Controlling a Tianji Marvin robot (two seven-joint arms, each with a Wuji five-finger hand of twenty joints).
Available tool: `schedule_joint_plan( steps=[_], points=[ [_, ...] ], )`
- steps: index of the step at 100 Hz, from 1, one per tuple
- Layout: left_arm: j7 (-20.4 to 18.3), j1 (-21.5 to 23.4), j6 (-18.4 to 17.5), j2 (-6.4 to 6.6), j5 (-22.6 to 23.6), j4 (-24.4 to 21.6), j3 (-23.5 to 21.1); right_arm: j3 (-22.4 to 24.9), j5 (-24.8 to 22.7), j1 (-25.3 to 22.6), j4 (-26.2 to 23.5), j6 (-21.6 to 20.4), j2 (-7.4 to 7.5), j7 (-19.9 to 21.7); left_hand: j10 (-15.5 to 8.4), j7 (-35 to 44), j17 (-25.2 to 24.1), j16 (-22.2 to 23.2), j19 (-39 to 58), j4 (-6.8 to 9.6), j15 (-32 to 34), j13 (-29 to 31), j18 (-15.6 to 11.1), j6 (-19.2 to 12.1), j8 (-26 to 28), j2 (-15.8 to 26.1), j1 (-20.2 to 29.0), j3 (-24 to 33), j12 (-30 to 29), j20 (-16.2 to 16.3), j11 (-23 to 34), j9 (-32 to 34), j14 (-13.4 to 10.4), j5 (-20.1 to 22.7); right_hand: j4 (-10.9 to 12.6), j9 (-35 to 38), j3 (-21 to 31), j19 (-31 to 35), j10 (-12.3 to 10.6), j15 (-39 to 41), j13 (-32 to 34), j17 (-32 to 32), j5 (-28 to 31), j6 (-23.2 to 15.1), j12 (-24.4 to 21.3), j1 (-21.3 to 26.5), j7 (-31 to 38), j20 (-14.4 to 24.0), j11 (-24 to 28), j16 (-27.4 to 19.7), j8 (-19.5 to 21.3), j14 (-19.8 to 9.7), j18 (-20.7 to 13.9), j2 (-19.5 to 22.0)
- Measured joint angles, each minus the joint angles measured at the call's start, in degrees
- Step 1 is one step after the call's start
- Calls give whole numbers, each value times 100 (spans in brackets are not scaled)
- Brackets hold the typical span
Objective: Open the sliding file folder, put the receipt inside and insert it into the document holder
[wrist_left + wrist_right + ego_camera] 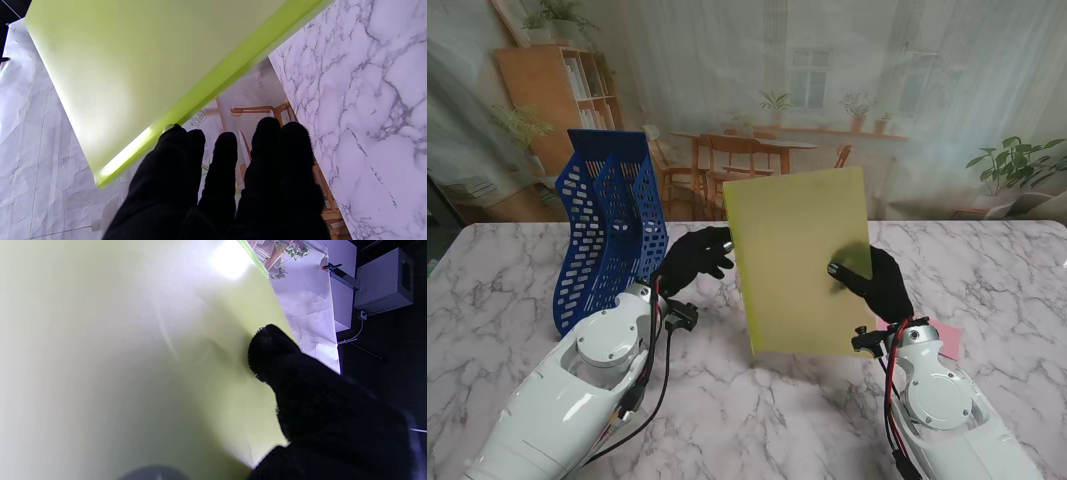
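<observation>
Stand camera shows the yellow-green file folder (802, 262) held upright off the marble table (517, 280), the right hand (875, 280) pinching its right edge, thumb on the near face. It looks light, thin and glossy, likely to flex and slip, so an edge pinch near the spine seems wisest. Left hand (692, 258) sits at the folder's left edge, fingers loosely extended, apparently gripping nothing. Blue document holder (612, 225) stands just left.

The yellow-green file folder (133, 66) hangs tilted in the air, its thick spine edge running diagonally just beside the black-gloved left hand (227, 186). One fingertip (173, 133) seems to touch that edge, the others extended clear. The marble table (367, 100) lies beyond.
</observation>
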Motion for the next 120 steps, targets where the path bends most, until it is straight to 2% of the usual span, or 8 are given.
schedule_joint_plan(
  steps=[16,38,45,51,63,72,94,120],
  points=[
    [-568,-68,-21,72,-232,14,4,-19,99,13,-10,31,4,89,-186,-684,-345,-137,-412,8,-373,-317,-88,-195,-663,121,-251,-80,-396,-8,-520,-1230,-77,-786,0,0,0,0,0,1,0,9,-1,0,5,0,1,0,5,54,0,0,0,0],
    [-469,-138,-63,85,-185,64,40,-14,112,14,-20,32,8,135,-187,-1255,-408,-137,-510,62,-426,-451,-232,-268,-1158,118,-309,-80,-472,-9,-631,-1529,-178,-1391,0,0,0,0,0,3,0,10,-1,-1,13,0,3,-32,5,57,0,0,0,1],
    [-371,-151,-63,82,-141,77,55,-12,134,7,-36,32,12,158,-187,-1270,-320,-137,-509,62,-426,-366,-241,-268,-1169,118,-202,-42,-472,-9,-607,-1521,-192,-1393,0,0,0,0,0,3,1,11,-1,-1,15,0,4,-34,5,58,0,0,0,1],
    [-326,-152,-62,76,-159,79,48,-12,141,7,-38,33,14,174,-177,-929,-187,-137,-429,62,-391,-208,-242,-264,-1084,155,-130,-1,-411,-9,-420,-1128,-208,-1057,0,0,0,0,0,3,1,11,-1,-1,15,0,4,-34,6,58,0,-1,0,0],
    [-284,-134,-98,60,-251,76,17,-19,140,10,-38,46,15,170,-165,18,77,-137,-154,62,-204,151,-241,-262,-271,175,2,28,-280,-4,-167,-209,-266,-210,0,0,0,0,0,4,1,11,-2,-1,16,0,4,-35,6,66,0,-1,0,0],
    [-287,-114,-158,61,-256,64,11,-31,140,17,-34,66,14,153,-165,279,212,-134,-68,62,-137,336,-237,-262,-83,108,2,1,-175,-2,-7,160,-297,30,0,0,0,0,0,4,1,11,-2,-1,17,1,33,-36,6,66,0,-1,0,1],
    [-250,-93,-274,72,-154,47,26,-53,139,30,-26,71,8,63,-26,710,566,-132,150,-13,63,745,-235,-107,-87,-75,-3,213,272,-2,211,1074,-371,154,0,0,4,0,1,4,1,11,-2,-1,30,2,53,-39,6,67,11,-1,0,0],
    [-129,-145,-239,56,-126,122,128,-115,133,125,59,-97,-36,-183,-13,872,716,-132,219,-36,125,877,-238,16,-160,-101,-10,213,283,-2,317,1230,-400,155,0,-68,5,0,7,293,10,93,-23,-1,169,65,58,-40,137,226,70,-3,0,-1]
  ],
)
